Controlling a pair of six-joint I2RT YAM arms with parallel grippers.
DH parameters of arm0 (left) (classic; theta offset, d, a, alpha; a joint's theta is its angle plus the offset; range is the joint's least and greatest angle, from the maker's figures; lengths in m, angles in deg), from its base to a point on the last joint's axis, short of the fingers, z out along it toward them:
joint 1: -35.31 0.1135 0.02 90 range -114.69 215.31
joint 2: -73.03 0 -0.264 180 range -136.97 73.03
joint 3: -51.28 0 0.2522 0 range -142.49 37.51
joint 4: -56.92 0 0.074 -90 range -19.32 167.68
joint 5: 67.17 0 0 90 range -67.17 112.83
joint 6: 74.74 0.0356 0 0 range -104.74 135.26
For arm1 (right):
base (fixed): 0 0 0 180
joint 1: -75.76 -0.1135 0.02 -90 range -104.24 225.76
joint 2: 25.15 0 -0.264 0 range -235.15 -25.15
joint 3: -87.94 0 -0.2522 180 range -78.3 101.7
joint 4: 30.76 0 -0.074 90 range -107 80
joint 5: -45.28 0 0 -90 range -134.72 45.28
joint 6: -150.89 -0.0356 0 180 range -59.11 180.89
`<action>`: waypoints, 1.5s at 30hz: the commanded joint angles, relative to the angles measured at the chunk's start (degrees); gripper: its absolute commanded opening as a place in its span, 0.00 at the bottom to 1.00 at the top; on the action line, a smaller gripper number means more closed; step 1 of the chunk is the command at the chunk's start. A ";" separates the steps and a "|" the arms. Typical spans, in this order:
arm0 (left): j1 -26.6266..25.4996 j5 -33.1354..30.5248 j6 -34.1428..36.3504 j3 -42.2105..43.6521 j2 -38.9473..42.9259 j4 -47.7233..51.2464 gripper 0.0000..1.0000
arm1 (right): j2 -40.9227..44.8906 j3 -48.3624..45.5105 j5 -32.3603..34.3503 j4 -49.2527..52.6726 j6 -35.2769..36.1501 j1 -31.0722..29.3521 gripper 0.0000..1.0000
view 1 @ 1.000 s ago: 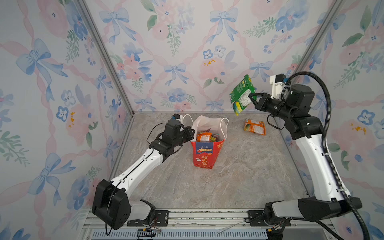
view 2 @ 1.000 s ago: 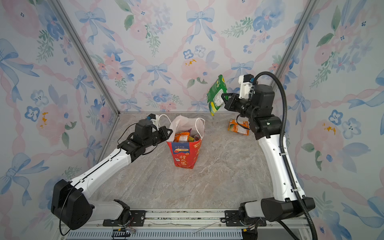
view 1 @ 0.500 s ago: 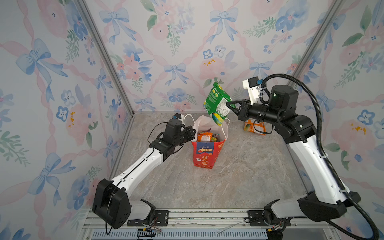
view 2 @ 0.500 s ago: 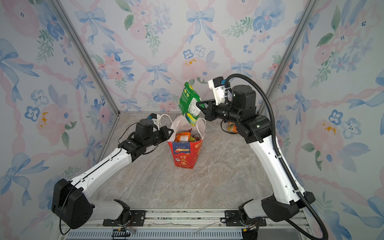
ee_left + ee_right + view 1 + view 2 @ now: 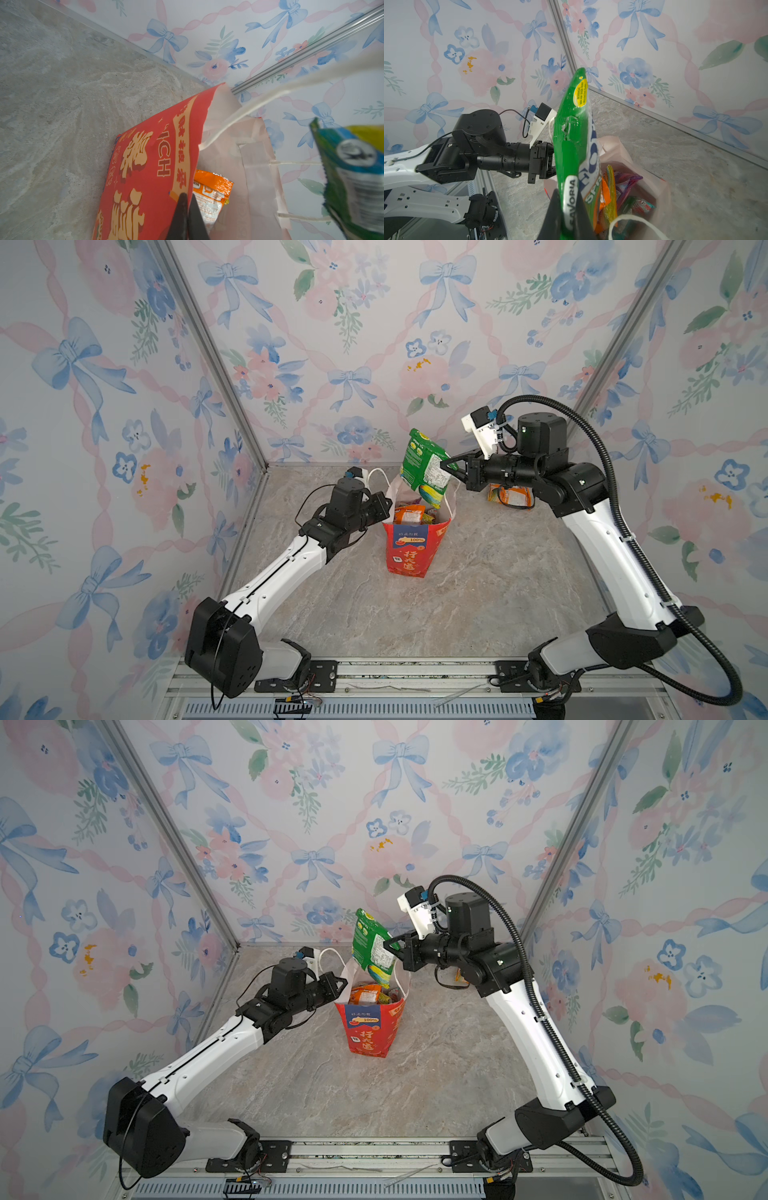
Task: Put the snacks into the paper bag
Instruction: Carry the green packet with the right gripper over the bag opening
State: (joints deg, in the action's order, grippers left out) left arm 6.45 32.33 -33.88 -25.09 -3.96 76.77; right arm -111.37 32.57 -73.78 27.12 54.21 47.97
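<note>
The red paper bag (image 5: pixel 409 549) (image 5: pixel 368 1031) stands upright mid-table with its mouth open. My left gripper (image 5: pixel 388 504) (image 5: pixel 343 982) (image 5: pixel 187 197) is shut on the bag's left rim (image 5: pixel 193 158), one finger on each side of the paper. My right gripper (image 5: pixel 446 466) (image 5: pixel 388 946) (image 5: pixel 569 199) is shut on a green snack packet (image 5: pixel 422 464) (image 5: pixel 370 944) (image 5: pixel 571 135) (image 5: pixel 353 176). The packet hangs over the bag's mouth and its lower end reaches the rim. Inside the bag lie an orange packet (image 5: pixel 212 187), a purple one (image 5: pixel 627 182) and others.
Another orange snack packet (image 5: pixel 511 495) lies on the table at the back right, partly hidden behind my right wrist. The bag's white cord handles (image 5: pixel 376 479) (image 5: pixel 633 220) stick up at the mouth. Floral walls close in three sides, and a metal rail (image 5: pixel 415 672) runs along the front.
My right arm has swung left and lower, carrying the green packet from the back right to over the bag's mouth. The left gripper and the bag have not moved.
</note>
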 commanded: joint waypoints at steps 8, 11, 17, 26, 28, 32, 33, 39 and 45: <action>-0.45 1.20 0.63 -0.53 1.42 -2.00 0.00 | -2.20 -2.14 0.57 4.03 5.27 -2.04 0.00; -0.42 1.22 0.62 -0.47 1.43 -1.96 0.00 | -2.03 -4.24 -0.06 3.91 6.22 -2.51 0.00; -0.49 1.27 0.63 -0.56 1.31 -2.02 0.00 | -2.73 -5.66 -0.04 5.24 7.36 -2.88 0.00; -0.43 1.14 0.54 -0.66 1.30 -2.01 0.00 | -3.76 -6.06 -1.43 8.29 9.03 -4.35 0.00; -0.41 1.28 0.54 -0.73 1.23 -1.95 0.00 | -4.17 -6.06 -1.63 9.09 9.14 -4.77 0.00; -0.41 1.37 0.54 -0.83 1.12 -1.96 0.00 | -4.74 -6.74 -1.20 9.23 8.93 -4.99 0.00; -0.41 1.38 0.54 -0.82 1.21 -1.98 0.00 | -4.90 -6.73 -0.82 9.30 8.98 -4.99 0.00; -0.41 1.30 0.63 -0.91 1.24 -1.96 0.00 | -5.53 -6.05 3.15 9.40 8.84 -4.99 0.00; -0.41 1.22 0.59 -0.77 1.32 -2.05 0.00 | -7.07 -4.16 3.41 10.53 8.65 -4.80 0.00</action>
State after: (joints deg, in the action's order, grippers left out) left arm 6.41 32.33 -33.88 -25.07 -3.96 76.73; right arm -117.40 26.58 -70.87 35.88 62.67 43.49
